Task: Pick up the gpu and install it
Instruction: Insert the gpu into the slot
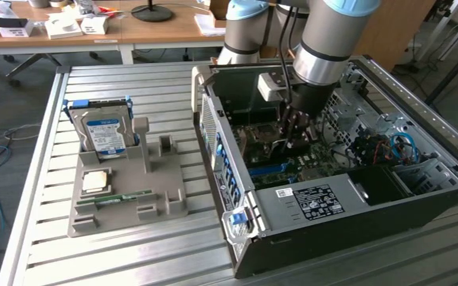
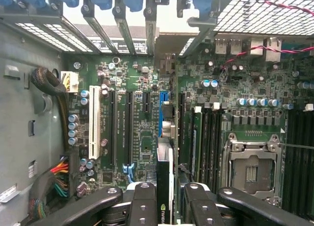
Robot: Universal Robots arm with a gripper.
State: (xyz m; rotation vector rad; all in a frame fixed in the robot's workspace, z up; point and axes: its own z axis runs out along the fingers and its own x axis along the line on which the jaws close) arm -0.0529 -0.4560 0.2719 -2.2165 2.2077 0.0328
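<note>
My gripper (image 1: pixel 294 136) reaches down inside the open computer case (image 1: pixel 309 202), just above the green motherboard (image 2: pixel 140 138). In the wrist view the gpu (image 2: pixel 165 187) appears edge-on as a slim dark card with a green logo near my fingers. The gripper (image 2: pixel 167 199) is shut on the gpu, a black finger (image 2: pixel 143 201) pressing each face. The card's far edge hangs over the blue expansion slot (image 2: pixel 160 113) and points toward the rear bracket openings. I cannot tell whether it touches the slot.
A white slot (image 2: pixel 94 120) and black slots flank the card, with the CPU socket (image 2: pixel 250 169) and cable bundles (image 2: pixel 54 103) nearby. Beside the case, a grey holder (image 1: pixel 126 196) carries a hard drive (image 1: pixel 105 134), a CPU (image 1: pixel 95 180) and a green memory stick (image 1: pixel 127 196).
</note>
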